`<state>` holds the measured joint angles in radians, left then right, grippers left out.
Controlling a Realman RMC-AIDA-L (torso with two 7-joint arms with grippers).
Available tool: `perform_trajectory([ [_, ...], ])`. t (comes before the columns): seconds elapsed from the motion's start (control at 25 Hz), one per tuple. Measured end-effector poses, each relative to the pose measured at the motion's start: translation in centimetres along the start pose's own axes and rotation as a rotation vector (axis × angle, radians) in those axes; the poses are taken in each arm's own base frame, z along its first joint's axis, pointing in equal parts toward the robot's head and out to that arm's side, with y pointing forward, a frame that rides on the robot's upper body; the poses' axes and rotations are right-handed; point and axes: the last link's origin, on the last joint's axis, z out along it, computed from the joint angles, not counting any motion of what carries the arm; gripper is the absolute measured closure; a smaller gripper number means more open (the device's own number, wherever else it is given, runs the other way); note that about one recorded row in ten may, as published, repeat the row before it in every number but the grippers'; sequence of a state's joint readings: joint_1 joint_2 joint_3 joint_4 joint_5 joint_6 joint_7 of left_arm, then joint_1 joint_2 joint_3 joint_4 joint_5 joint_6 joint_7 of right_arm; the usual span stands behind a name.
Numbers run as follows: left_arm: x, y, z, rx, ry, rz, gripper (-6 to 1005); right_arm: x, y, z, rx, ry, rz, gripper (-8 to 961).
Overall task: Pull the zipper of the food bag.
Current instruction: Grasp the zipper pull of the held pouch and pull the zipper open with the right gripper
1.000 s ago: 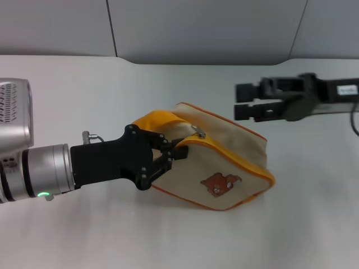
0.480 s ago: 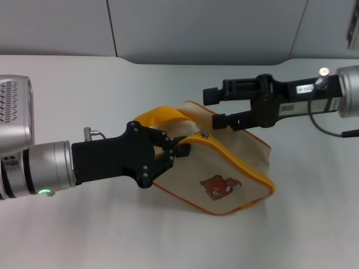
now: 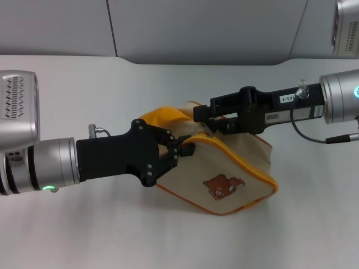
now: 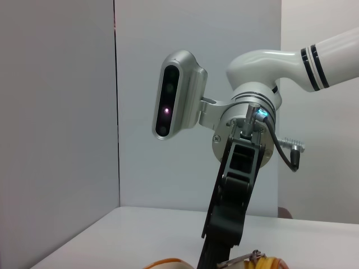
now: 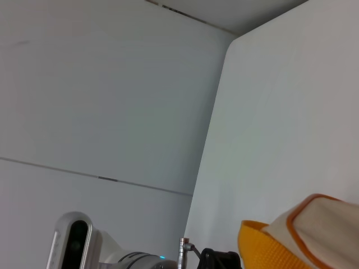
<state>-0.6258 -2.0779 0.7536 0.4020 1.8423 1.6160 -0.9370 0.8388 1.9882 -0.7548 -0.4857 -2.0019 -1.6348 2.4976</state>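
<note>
The beige food bag, with a brown bear picture and an orange loop handle, lies on the white table. My left gripper is shut on the bag's near left corner, at the end of the orange zipper. My right gripper reaches in from the right, open, with its fingers just over the silver pull tab on the bag's top edge. The left wrist view shows the right gripper beside the pull tab. The right wrist view shows the bag's corner.
The white table runs back to a grey wall. My left arm lies across the left side and my right arm across the right, both low over the surface.
My right gripper has moved left and down from beside the bag to just over the pull tab. The left gripper and the bag have shifted slightly right.
</note>
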Motion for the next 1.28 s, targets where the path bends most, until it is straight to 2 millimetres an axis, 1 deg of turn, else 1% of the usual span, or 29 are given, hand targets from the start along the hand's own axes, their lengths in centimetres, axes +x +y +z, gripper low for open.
perform_trajectory([
  [0.32, -0.02, -0.01, 0.04, 0.001, -0.001, -0.004, 936, 0.15, -0.16, 0.12, 0.010, 0.007, -0.022, 654],
  [0.68, -0.17, -0.16, 0.05, 0.014, -0.008, -0.010, 938, 0.38, -0.09, 0.10, 0.004, 0.020, -0.023, 834],
  [0.88, -0.39, -0.17, -0.15, 0.027, -0.010, -0.018, 938, 0.49, -0.19, -0.27, 0.009, 0.015, -0.022, 831],
  [1.08, -0.44, -0.12, -0.20, 0.029, -0.009, -0.022, 940, 0.65, -0.27, -0.49, 0.015, 0.005, -0.047, 853],
  [1.28, -0.48, 0.03, -0.20, 0.024, -0.006, -0.027, 942, 0.92, -0.44, -0.46, 0.015, -0.001, -0.070, 939],
])
